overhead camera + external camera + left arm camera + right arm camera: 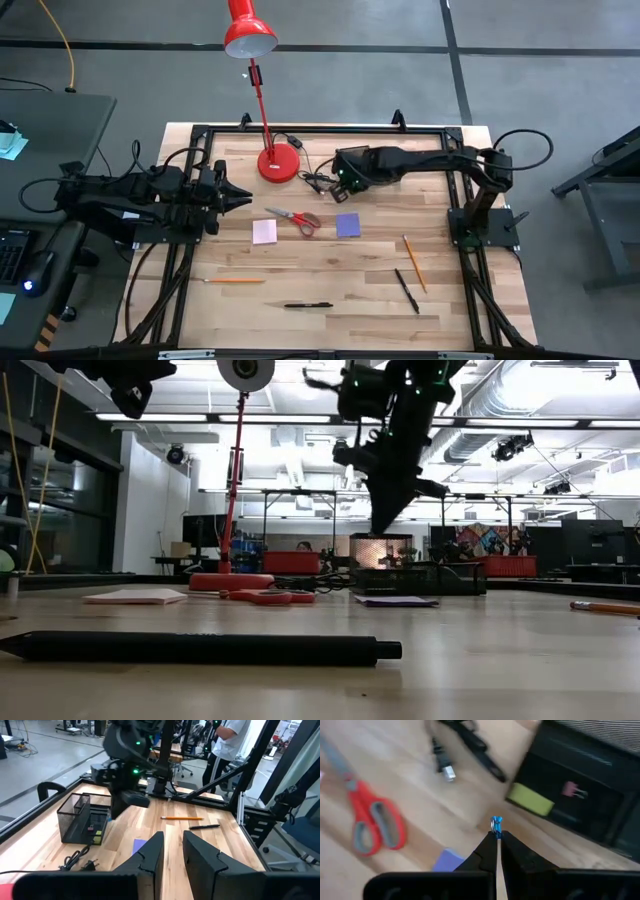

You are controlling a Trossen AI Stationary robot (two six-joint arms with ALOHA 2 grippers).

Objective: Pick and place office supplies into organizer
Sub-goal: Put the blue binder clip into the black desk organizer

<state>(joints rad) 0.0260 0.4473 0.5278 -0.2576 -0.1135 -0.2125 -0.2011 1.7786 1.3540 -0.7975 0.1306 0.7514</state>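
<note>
No brand, label or writing can be read on anything here. In the high view the right pincer point(343, 178) hangs just above centre of the frame, over the black mesh organizer point(80, 817), which the arm mostly covers; its fingertips point(496, 840) are pressed together on a small blue clip point(496, 824), gripped at the very tips. Inside the organizer lie a yellowish piece point(530, 799) and a small pink clip point(571, 790). The left pincer point(232, 197) waits at centre left of the high view, over the worktop point(340, 290), with its fingers slightly parted and nothing between them. The red-handled scissors point(296, 218) lie mid-frame, long axis slanting, blades toward the upper left and handles toward the lower right. A pink sticky-note pad point(264, 232) lies flat to their left and a purple one point(347, 224) to their right. Lower left, an orange pencil point(235, 281) lies horizontally; below it a black pen point(308, 305) also lies horizontally. At lower right a second black pen point(406, 290) and a second orange pencil point(415, 263) both slant from upper left to lower right. A red desk lamp point(279, 163) stands at upper centre.
</note>
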